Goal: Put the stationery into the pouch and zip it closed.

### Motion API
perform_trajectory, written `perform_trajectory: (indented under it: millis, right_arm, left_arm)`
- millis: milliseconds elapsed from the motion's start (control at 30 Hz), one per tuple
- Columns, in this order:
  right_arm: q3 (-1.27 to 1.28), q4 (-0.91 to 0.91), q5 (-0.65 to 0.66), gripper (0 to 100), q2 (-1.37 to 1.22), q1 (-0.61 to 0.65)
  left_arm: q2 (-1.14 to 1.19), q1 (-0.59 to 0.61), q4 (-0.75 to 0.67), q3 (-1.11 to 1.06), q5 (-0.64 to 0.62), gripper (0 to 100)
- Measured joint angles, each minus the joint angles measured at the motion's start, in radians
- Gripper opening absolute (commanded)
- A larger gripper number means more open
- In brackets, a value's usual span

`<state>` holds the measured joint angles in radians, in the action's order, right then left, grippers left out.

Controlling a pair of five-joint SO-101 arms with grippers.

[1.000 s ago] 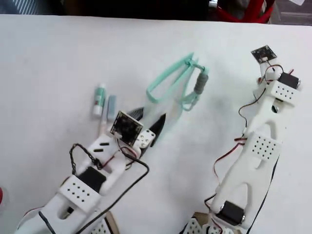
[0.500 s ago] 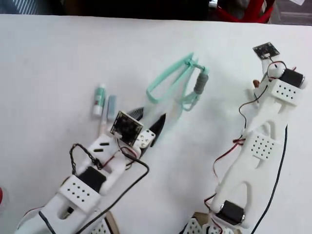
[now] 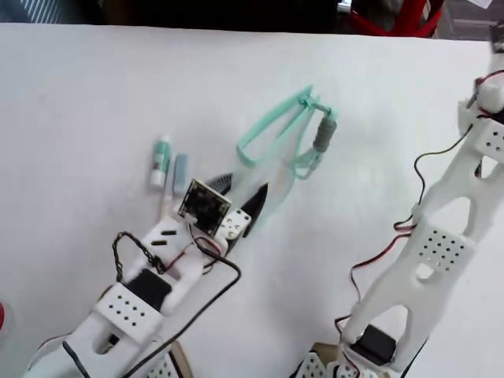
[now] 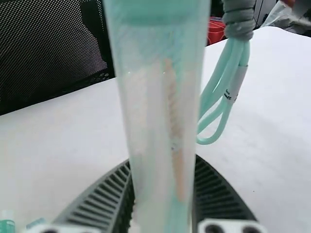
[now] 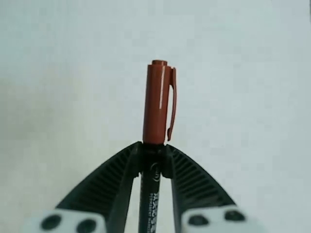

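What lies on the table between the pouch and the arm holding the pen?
Nothing. In the high view the table is bare from the pouch across to the right arm.

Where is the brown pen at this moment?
The pen is clamped in the right gripper, with its cap sticking out in front. In the high view that arm is at the table's right edge, apart from the pouch.

Pouch (image 4: 155,97) top beyond view's edge
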<state>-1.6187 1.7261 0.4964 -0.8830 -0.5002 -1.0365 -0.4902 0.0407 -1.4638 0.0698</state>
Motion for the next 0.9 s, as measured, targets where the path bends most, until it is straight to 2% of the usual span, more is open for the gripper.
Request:
perform_trajectory:
  millis: [333, 467, 667, 900]
  right_arm:
    - [0.0, 0.003, -0.381, 1.7, 0.241, 0.0]
    - [0.071, 0.003, -0.443, 1.7, 0.347, 0.006]
    - [0.482, 0.003, -0.453, 1.8, 0.629, 0.103]
    - [1.01, -0.058, -0.453, 1.8, 1.105, 0.361]
  left_arm:
    - [0.0, 0.0, 0.0, 0.0, 0.0, 14]
    - [0.0, 0.0, 0.0, 0.0, 0.0, 14]
    - [0.0, 0.0, 0.0, 0.0, 0.0, 14]
    - [0.0, 0.0, 0.0, 0.0, 0.0, 14]
